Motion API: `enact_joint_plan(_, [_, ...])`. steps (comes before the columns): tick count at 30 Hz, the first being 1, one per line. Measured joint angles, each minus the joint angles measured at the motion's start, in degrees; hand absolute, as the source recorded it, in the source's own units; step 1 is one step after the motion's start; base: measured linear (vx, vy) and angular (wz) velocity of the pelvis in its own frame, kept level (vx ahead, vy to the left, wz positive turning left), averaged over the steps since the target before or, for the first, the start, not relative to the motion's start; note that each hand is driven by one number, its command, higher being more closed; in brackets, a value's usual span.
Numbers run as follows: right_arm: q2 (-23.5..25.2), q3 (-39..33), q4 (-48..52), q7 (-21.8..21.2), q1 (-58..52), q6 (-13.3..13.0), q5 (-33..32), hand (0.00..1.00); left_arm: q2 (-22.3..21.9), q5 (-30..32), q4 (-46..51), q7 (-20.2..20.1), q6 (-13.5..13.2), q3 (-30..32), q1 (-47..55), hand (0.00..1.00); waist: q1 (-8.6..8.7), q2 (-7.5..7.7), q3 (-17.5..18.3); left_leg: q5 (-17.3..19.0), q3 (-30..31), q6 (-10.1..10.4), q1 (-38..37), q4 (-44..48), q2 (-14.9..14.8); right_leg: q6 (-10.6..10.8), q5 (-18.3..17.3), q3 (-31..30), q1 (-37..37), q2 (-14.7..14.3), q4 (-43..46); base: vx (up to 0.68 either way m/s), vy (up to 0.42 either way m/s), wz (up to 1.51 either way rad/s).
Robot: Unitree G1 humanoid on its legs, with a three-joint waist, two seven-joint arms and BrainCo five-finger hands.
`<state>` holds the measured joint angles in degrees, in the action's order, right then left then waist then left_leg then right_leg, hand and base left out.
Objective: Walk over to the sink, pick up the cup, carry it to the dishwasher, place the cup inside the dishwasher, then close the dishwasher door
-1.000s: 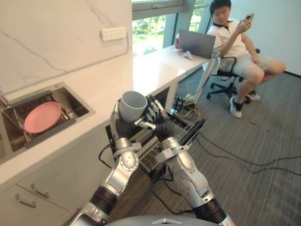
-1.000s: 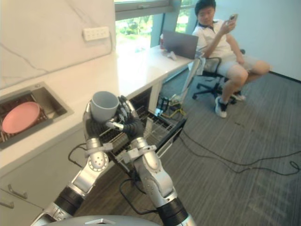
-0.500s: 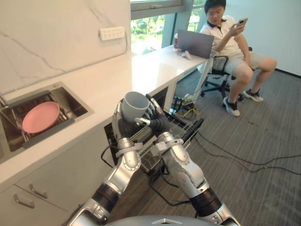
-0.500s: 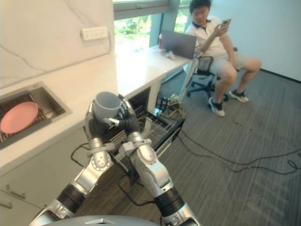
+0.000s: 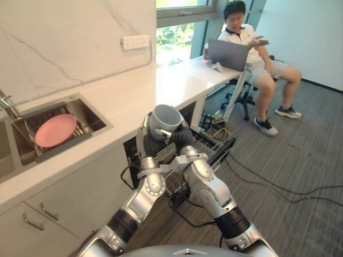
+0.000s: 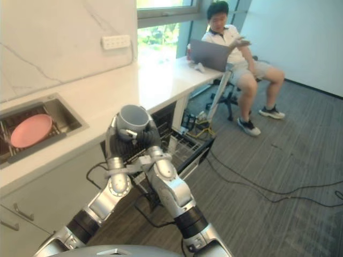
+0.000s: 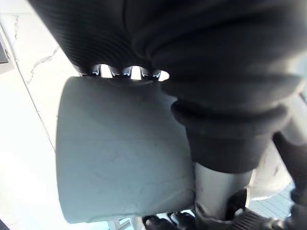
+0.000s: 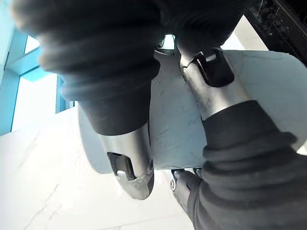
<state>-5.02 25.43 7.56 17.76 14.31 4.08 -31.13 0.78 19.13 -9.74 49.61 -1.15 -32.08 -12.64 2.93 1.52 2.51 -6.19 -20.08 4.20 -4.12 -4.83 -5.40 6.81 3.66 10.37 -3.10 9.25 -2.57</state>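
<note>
The left hand [image 5: 150, 143] and right hand [image 5: 183, 138] clasp the cup [image 5: 165, 120]; dishwasher rack [image 5: 204, 141] at 4 o'clock, pink plate [image 5: 55, 130] in sink [image 5: 91, 119] at 9, person [image 5: 251, 44] at 1.

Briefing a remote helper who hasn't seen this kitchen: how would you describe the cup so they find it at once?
Follow the white countertop from the sink to the open dishwasher below its front edge. Just above that, the left hand and right hand clasp the cup between them, mouth up. It is pale grey, unlike the pink plate in the sink.
</note>
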Motion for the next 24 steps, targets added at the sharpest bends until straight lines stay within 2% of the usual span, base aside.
enact_joint_plan(1, [0.0, 0.1, 0.0, 0.2, 0.1, 0.0, 0.0, 1.00, 0.0, -0.2, 0.1, 0.0, 0.0, 0.0, 0.0, 1.00, -0.04, -0.08, 0.1, 0.0, 0.1, 0.0, 0.0, 0.0, 0.0, 0.0, 0.0, 0.0, 0.0, 0.0, 0.1, 0.00, 0.000, 0.00])
enact_joint_plan(6, [0.0, 0.3, 0.0, 1.1, 0.1, -0.2, 0.0, 1.00, 0.0, -1.1, 0.1, 0.0, 0.7, -0.1, -0.2, 1.00, -0.08, -0.31, 0.2, 0.0, 0.3, 0.0, 0.1, 0.0, 0.2, 0.0, 0.0, 0.3, 0.0, 0.2, 0.2, 0.00, 0.001, 0.01])
enact_joint_plan(9, [0.0, 0.7, 0.0, 2.6, 0.1, -1.3, 0.1, 1.00, 0.0, -1.5, 0.1, 0.0, 0.9, -0.4, -0.6, 1.00, -0.07, -0.32, 0.2, -0.2, 0.6, -0.3, 0.2, 0.0, 0.4, 0.0, 0.0, 0.6, 0.0, 0.4, 0.3, 0.01, 0.009, 0.06])
enact_joint_plan(15, [0.1, 1.2, 0.0, 4.1, 0.1, -4.1, 1.2, 1.00, 0.0, -1.6, 0.1, 0.1, 0.9, -1.0, -1.7, 1.00, -0.17, -0.32, 0.2, -0.5, 1.1, -0.6, 0.3, 0.0, 0.5, 0.0, 0.0, 1.0, -0.2, 0.5, 0.4, 0.00, 0.003, 0.03])
enact_joint_plan(18, [0.1, 1.2, -0.1, 4.1, 0.1, -6.8, -1.2, 1.00, 0.2, -1.5, 0.1, 0.9, 0.1, -1.7, -2.4, 1.00, -0.35, -0.33, 0.2, -0.5, 1.2, -0.7, 0.3, 0.0, 0.5, 0.0, 0.0, 1.1, -0.2, 0.5, 0.4, 0.00, 0.000, 0.00])
enact_joint_plan(19, [0.1, 1.2, -0.1, 3.9, 0.1, -8.1, -2.1, 1.00, 0.4, -1.3, 0.1, 1.3, -0.8, -1.8, -2.4, 0.00, -0.42, -0.33, 0.2, -0.5, 1.2, -0.7, 0.3, 0.0, 0.5, 0.0, 0.0, 1.1, -0.2, 0.5, 0.4, 0.00, 0.000, 0.00])
enact_joint_plan(24, [0.1, 0.2, -1.6, 3.3, 1.4, -13.8, -7.9, 1.00, 1.1, -0.8, 0.2, 1.8, -4.9, -4.3, -2.0, 0.00, -1.04, -0.38, 0.2, -0.4, 1.3, -0.5, 0.3, 0.0, 0.5, 0.0, 0.0, 1.1, -0.2, 0.6, 0.5, 0.00, 0.000, 0.00])
